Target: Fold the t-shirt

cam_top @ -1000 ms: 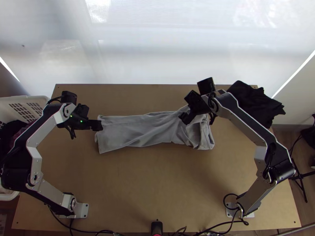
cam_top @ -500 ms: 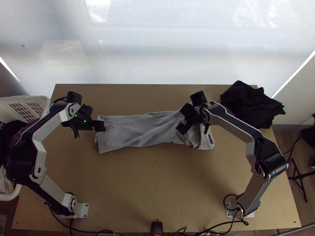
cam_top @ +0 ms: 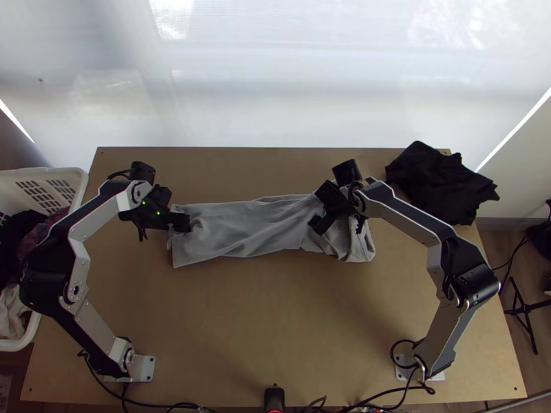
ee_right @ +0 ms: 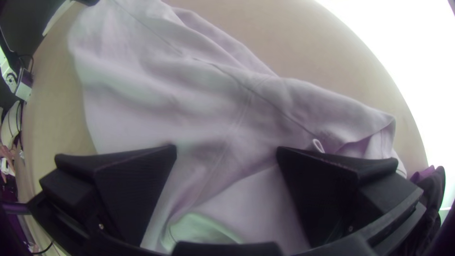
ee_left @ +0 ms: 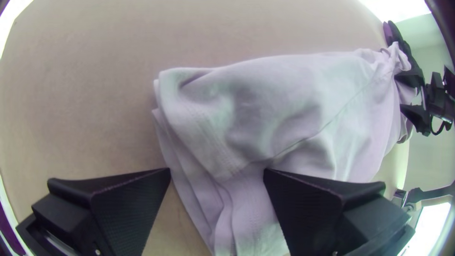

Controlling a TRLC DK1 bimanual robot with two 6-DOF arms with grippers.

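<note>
Wrist views show left end effector point(cam_top: 187, 222) and right end effector point(cam_top: 319, 224) gaping at grey cloth point(cam_top: 255, 227); top view adds a basket point(cam_top: 65, 177).

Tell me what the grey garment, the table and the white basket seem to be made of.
The grey garment looks like soft, matte woven or knit fabric, perhaps cotton: it creases loosely and has stitched seams.
The table looks like smooth, dull wood or fibreboard, judging by its even light-brown face.
The basket is probably moulded plastic, given its rounded rim and neat slots.
</note>
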